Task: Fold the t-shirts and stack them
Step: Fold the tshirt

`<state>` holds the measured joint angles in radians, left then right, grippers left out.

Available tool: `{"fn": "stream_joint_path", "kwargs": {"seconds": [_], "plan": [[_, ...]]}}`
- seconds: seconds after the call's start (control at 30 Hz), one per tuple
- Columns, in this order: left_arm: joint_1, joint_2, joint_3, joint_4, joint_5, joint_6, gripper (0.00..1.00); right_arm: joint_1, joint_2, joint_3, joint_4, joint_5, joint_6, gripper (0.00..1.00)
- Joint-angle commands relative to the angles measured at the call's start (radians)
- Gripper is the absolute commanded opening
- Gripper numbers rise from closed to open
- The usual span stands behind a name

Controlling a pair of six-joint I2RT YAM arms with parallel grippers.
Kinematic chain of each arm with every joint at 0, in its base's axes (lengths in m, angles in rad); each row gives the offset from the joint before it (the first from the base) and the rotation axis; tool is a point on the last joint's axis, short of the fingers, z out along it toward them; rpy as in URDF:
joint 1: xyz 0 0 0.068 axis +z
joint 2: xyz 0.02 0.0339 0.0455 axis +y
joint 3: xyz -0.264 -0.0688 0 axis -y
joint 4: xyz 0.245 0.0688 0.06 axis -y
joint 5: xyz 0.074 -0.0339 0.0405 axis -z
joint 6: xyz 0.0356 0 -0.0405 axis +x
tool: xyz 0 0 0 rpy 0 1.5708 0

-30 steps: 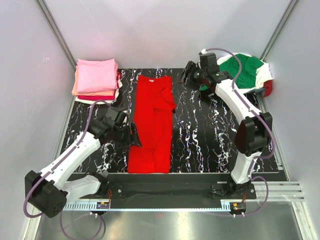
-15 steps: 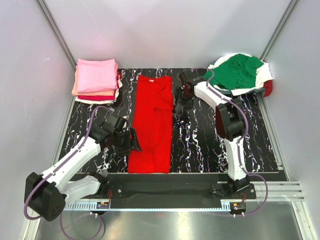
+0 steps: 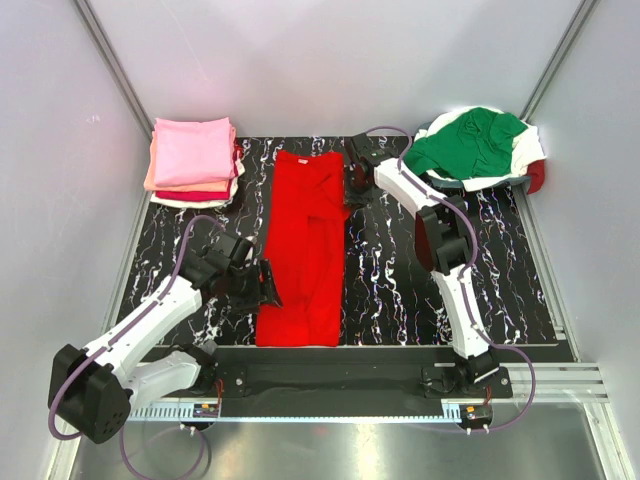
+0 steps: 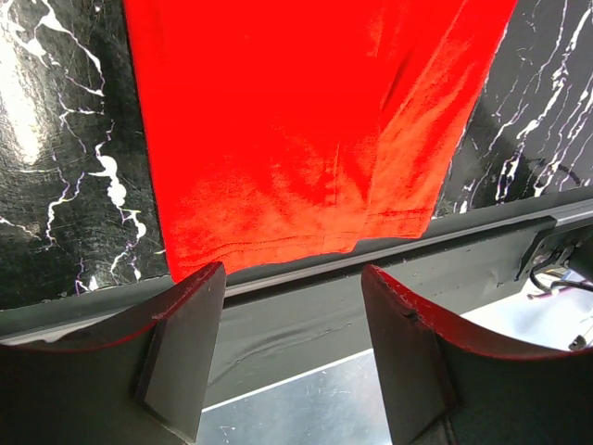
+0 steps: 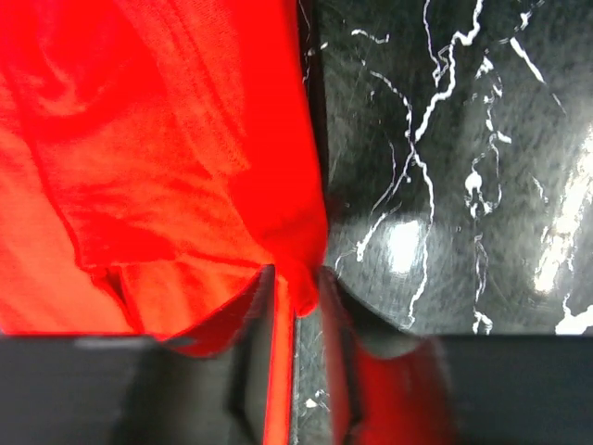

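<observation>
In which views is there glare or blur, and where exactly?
Top external: sharp and evenly lit. Left wrist: white glare on the table at upper left; the bright red t-shirt is sharp. Right wrist: the right pincer is blurred, and bright spots glare on the table.

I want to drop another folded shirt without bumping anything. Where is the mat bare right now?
Widest bare mat: between the bright red t-shirt and the right arm. A narrower strip lies between that arm and the mat's right edge, in front of the green-topped pile. Crowded: the left side, taken by the left arm and the folded stack.
</observation>
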<state>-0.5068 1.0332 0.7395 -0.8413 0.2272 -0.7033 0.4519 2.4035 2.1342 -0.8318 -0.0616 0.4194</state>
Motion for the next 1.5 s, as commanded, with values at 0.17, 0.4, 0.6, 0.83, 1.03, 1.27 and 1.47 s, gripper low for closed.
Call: {"fn": "stream_joint_path", "kwargs": {"seconds": [0.17,0.4,0.6,0.83,1.03,1.27,1.47], "plan": [[0.011,-0.005,-0.029,0.054,0.009,0.024,0.65,0.047,0.029,0.056,-0.018,0.003,-0.021,0.09],[0.014,-0.001,-0.038,0.067,0.017,0.021,0.65,0.126,0.061,0.141,-0.068,0.045,-0.051,0.02],[0.014,0.002,-0.055,0.084,0.031,0.01,0.65,0.157,0.117,0.181,-0.087,0.029,-0.059,0.02],[0.014,0.001,-0.058,0.082,0.043,0.005,0.65,0.142,0.189,0.24,-0.145,0.002,-0.028,0.07],[0.014,-0.018,-0.058,0.079,0.041,-0.002,0.65,0.103,0.194,0.213,-0.15,-0.099,-0.005,0.51],[0.016,-0.01,-0.054,0.067,0.018,0.005,0.65,0.1,-0.018,0.15,-0.122,-0.112,-0.068,0.84],[0.016,-0.022,-0.045,0.061,0.012,-0.012,0.66,0.1,-0.312,-0.07,-0.132,-0.089,-0.054,0.97]]}}
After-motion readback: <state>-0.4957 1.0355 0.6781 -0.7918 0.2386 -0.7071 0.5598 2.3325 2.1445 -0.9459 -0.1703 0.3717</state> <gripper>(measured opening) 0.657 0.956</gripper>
